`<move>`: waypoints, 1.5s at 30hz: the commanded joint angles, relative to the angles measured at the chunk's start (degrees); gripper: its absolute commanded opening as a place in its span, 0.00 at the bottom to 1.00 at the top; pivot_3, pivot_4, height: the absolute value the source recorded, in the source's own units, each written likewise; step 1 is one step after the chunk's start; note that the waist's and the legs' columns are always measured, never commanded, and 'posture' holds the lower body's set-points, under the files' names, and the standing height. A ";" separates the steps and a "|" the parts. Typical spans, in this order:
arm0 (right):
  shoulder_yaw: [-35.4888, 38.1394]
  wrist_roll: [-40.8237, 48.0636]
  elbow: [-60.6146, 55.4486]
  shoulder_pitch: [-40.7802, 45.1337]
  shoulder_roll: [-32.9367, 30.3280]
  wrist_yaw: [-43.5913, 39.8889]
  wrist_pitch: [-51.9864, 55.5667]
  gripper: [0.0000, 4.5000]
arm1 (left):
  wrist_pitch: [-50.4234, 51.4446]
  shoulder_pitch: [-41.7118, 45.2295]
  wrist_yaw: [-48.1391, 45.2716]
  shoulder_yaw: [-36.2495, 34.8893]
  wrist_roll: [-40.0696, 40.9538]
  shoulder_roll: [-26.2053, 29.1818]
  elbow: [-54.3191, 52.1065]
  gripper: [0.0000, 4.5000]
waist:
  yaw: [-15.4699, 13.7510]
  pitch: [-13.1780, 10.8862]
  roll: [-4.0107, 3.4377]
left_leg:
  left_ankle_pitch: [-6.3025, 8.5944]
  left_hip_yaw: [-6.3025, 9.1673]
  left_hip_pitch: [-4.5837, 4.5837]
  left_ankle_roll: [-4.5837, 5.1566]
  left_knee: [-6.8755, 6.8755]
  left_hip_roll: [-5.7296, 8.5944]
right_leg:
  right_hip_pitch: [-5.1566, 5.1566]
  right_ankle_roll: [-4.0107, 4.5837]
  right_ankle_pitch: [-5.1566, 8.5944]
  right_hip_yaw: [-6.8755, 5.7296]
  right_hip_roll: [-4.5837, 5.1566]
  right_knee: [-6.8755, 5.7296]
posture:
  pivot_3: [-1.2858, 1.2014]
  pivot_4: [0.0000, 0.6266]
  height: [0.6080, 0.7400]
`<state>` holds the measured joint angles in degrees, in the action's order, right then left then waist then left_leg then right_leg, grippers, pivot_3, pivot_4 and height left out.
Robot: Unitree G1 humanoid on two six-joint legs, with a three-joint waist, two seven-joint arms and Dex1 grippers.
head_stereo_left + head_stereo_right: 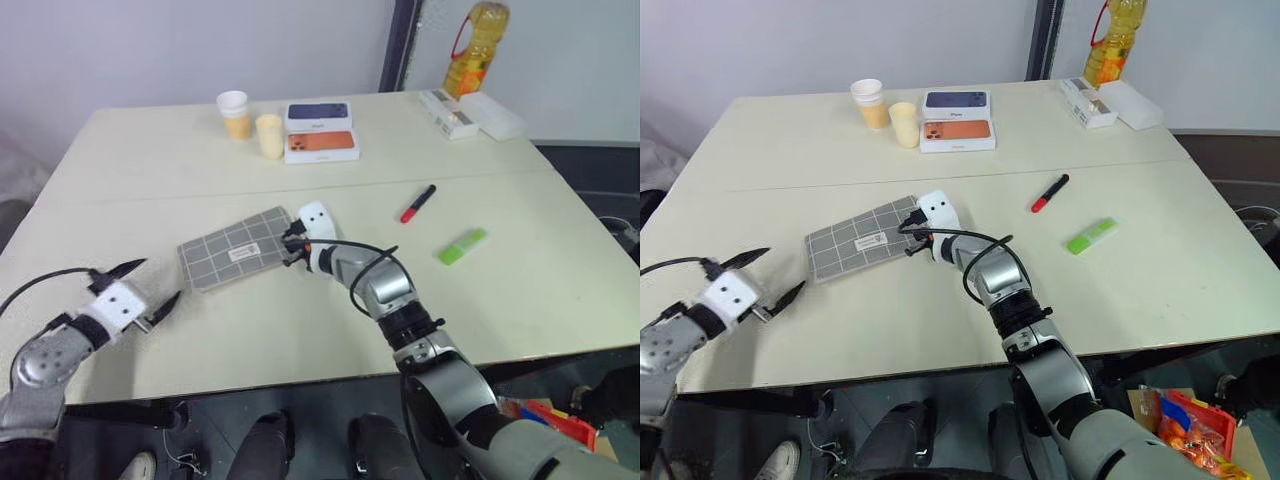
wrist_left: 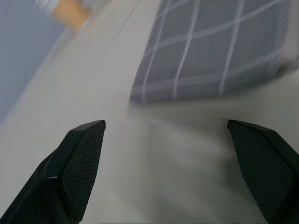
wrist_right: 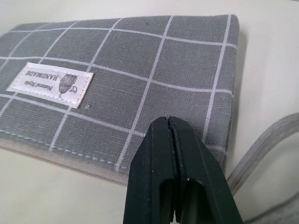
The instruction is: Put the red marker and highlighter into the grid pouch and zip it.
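1. Table point(image 1: 300, 330): cream top, and all the task items lie on it.
2. Pouch point(image 1: 232, 249): grey with a white grid, lying flat left of centre, turned at an angle, white label facing up. In the right wrist view the label point(image 3: 50, 84) reads "HANDMADE".
3. Right gripper point(image 1: 294, 243): fingers pressed together, at the pouch's right end. In the right wrist view the closed tips sit over the fabric near the pouch's corner. Whether they pinch anything, such as a zipper pull, cannot be told.
4. Left gripper point(image 1: 152, 287): fingers spread wide, holding nothing, near left of the table. It is near the pouch's left end but apart from it. The left wrist view looks between the two fingers at bare table, with the pouch edge beyond.
5. Marker point(image 1: 418, 203): red barrel, black cap, lying loose right of centre, well apart from the pouch and both grippers.
6. Highlighter point(image 1: 462, 246): green, lying loose to the near right of the marker, also untouched.
7. Far side: two cups point(image 1: 234, 113), point(image 1: 270, 135) side by side. Just right of them are a dark phone box point(image 1: 318, 113) and an orange one point(image 1: 322, 145), touching.
8. Far right corner: white boxes point(image 1: 470, 113), with a yellow oil bottle point(image 1: 478, 45) behind them.
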<state>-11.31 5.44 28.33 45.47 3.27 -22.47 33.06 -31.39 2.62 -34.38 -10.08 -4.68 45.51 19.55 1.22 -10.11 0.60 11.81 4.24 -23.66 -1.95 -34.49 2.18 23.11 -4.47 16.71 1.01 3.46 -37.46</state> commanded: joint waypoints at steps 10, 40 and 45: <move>-1.29 -1.36 -3.41 -2.45 0.49 0.48 0.97 0.00 | -30.29 21.40 3.28 14.40 -12.45 2.15 28.67 0.94 | -0.11 0.05 0.03 | -0.10 -0.03 0.06 -0.08 0.27 0.07 | -0.02 -0.07 -0.01 -0.02 -0.02 -0.28 | 0.52 0.24 1.00; 1.09 0.62 -30.86 -9.45 -18.41 -9.50 0.84 0.98 | 11.29 2.25 6.63 9.57 13.66 -11.50 -16.51 0.00 | -0.07 0.02 0.01 | -0.11 0.03 -0.11 -0.08 -0.36 -0.04 | -0.01 -0.12 0.02 0.02 -0.21 -0.74 | 0.52 0.24 1.00; 1.05 1.07 -30.50 -9.77 -18.22 -9.39 2.43 0.98 | 14.07 1.96 6.80 9.91 12.68 -13.78 -19.62 0.00 | -0.09 0.02 0.02 | -0.11 0.03 -0.11 -0.08 -0.46 -0.04 | -0.06 -0.12 0.02 0.00 -0.24 -0.73 | 0.52 0.24 1.00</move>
<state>-10.45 5.83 0.01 35.47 -15.47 -31.97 35.20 -17.67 4.77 -28.01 0.86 8.19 32.09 2.66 1.13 -10.09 0.62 11.69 4.27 -23.77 -2.03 -34.96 2.15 23.05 -4.58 16.73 1.01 3.22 -38.19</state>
